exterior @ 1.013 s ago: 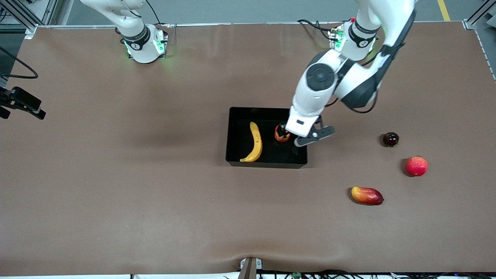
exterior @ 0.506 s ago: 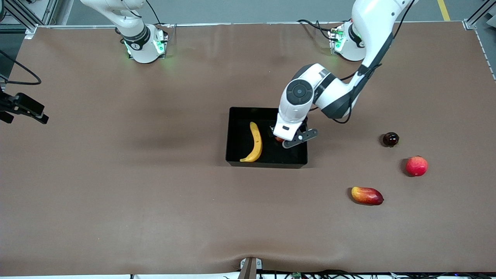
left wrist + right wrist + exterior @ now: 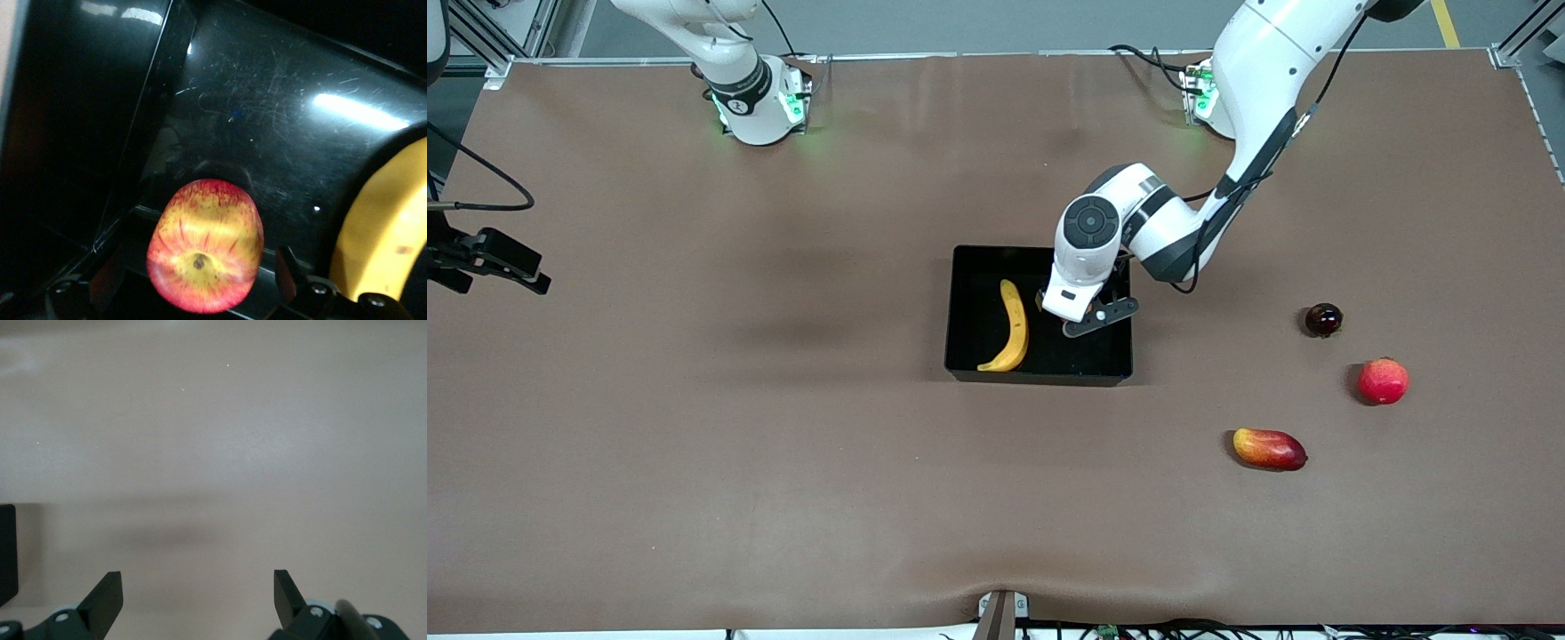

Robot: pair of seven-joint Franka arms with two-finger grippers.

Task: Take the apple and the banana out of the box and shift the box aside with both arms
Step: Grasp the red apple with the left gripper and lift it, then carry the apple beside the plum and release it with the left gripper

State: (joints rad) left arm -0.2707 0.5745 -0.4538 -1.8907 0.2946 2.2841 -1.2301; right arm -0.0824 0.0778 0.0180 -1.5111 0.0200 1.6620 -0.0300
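Red-yellow apple (image 3: 205,255) sits on the floor of the box (image 3: 969,307), toward the L-arm end, near that end wall. Left gripper (image 3: 200,280) is down inside the box w/ the apple between its wide-spread fingers (image 3: 287,270); pads not closed on the fruit yet, nothing held. In the front view the wrist covers the apple entirely.

Banana (image 3: 1009,327) lies in the same box, beside the apple toward the R-arm end, long axis running from the base side toward the front camera. Box itself is mid-table, glossy black, low walls.

Outside the box, toward the L-arm end: small dark round fruit (image 3: 1323,319), pinkish-red round fruit (image 3: 1383,380), red-yellow elongated fruit (image 3: 1269,448), all well apart from the box.

Right gripper (image 3: 198,600) hangs over bare table (image 3: 694,444) well off toward the R-arm end, fingers spread wide, empty; R arm waits.

Risks (judgement):
- Apple is round + smooth, so if the pads close off-centre it can squirt out and roll across the slick box floor.
- Fingertips sit close to the floor and wall; a scrape could shove the light box and shift the banana.
- Finger on the banana side is near the banana, so it could nudge it while closing.
- A loose grip on lift means a drop back into the box.
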